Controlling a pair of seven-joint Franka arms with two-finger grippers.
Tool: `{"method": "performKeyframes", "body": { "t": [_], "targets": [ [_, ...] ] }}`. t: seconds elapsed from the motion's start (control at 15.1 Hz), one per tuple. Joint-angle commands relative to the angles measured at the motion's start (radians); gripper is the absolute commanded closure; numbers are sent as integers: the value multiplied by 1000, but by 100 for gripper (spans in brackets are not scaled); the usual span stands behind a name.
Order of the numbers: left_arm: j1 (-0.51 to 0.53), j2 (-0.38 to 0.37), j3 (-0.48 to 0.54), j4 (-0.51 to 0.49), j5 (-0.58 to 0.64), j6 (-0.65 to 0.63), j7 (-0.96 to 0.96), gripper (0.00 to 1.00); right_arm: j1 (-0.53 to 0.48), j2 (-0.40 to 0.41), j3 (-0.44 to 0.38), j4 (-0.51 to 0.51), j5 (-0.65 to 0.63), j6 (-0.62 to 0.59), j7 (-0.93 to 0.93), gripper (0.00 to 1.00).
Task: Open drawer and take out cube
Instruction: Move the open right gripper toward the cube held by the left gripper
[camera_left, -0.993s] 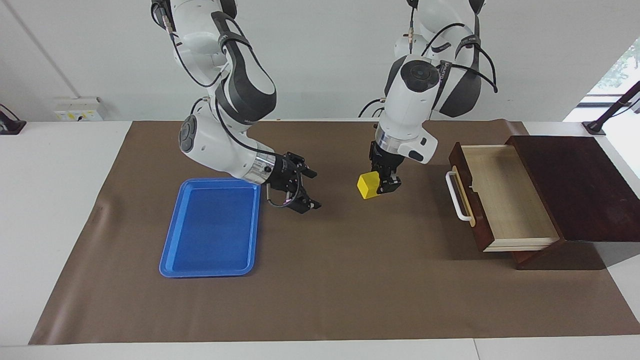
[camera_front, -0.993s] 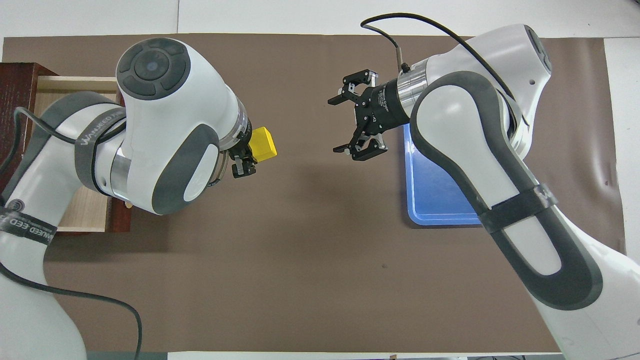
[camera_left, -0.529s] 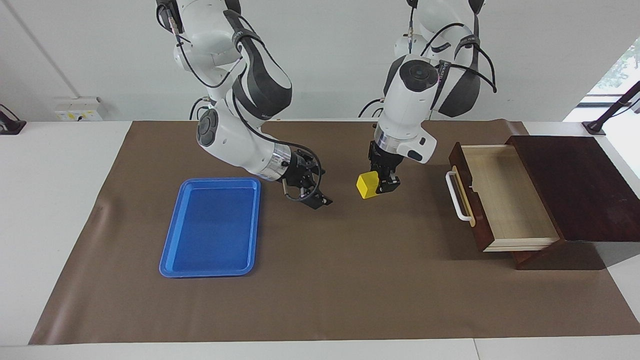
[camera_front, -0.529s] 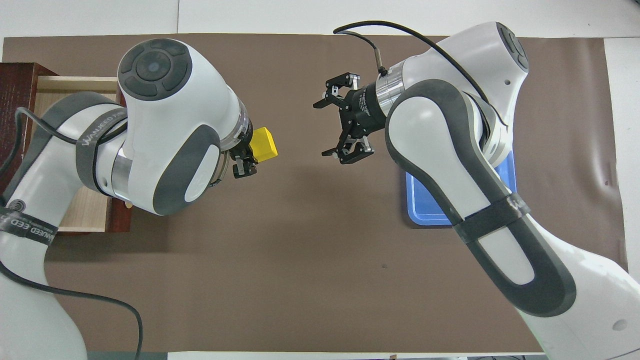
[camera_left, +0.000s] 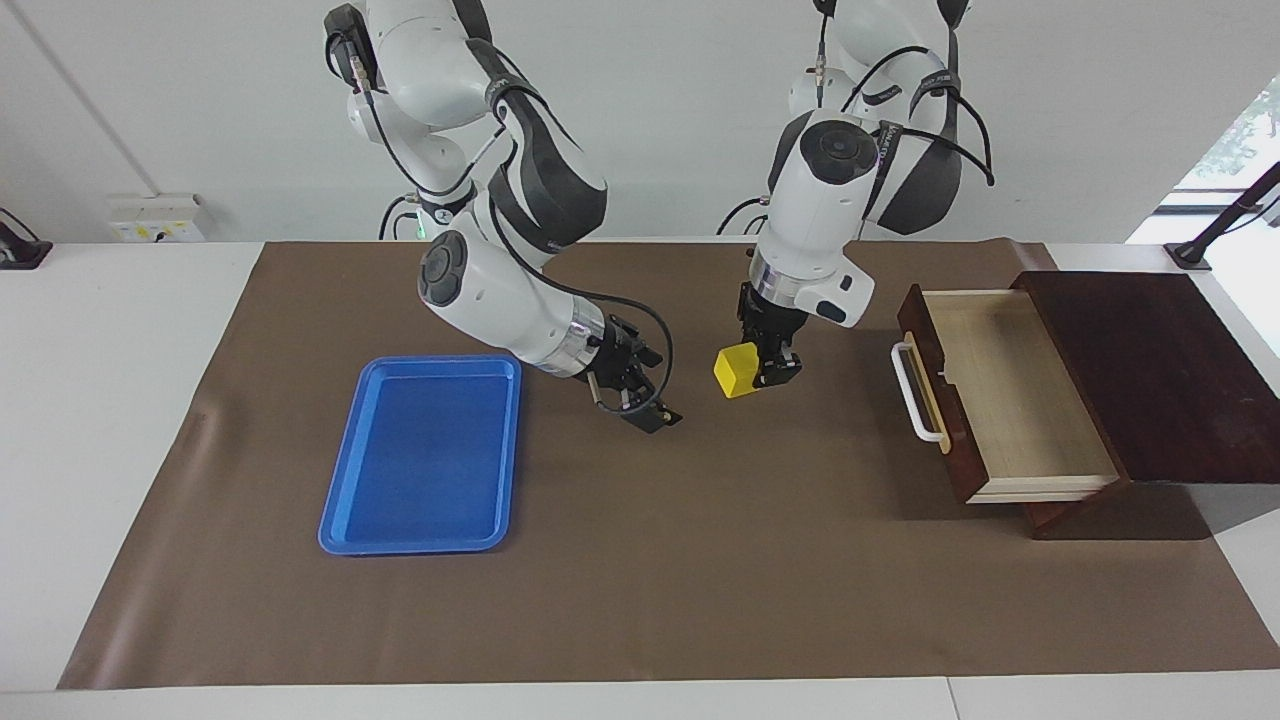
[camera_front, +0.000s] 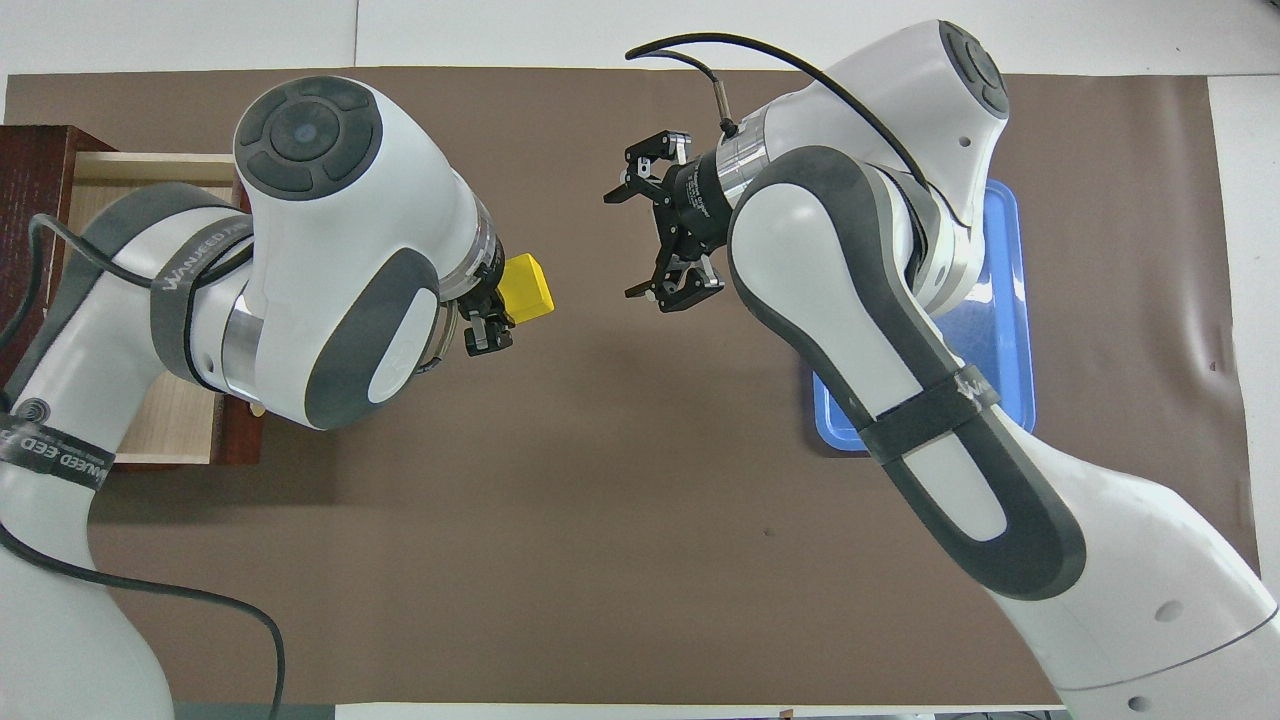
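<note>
The cube (camera_left: 737, 370) — a small, smooth, bright yellow block with crisp edges — hangs clamped in the left gripper (camera_left: 765, 375) over the bare brown mat (camera_left: 700, 560), between the pulled-out drawer (camera_left: 1000, 395) and the blue tray (camera_left: 420, 455). The drawer shows a pale wood floor, a dark front and a white bar handle (camera_left: 915, 392). The right gripper (camera_front: 650, 235) hovers beside the cube, fingers spread wide — nothing lies between them.
</note>
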Motion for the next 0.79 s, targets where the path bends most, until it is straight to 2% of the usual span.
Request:
{"method": "performKeyframes", "body": {
  "t": [0.0, 0.73],
  "targets": [
    [-17, 13, 16, 22, -6, 2, -17, 100, 10, 35, -1, 54, -36, -32, 5, 0],
    [-16, 13, 16, 17, -3, 20, -33, 100, 31, 39, 4, 69, -49, -36, 5, 1]
  ]
}}
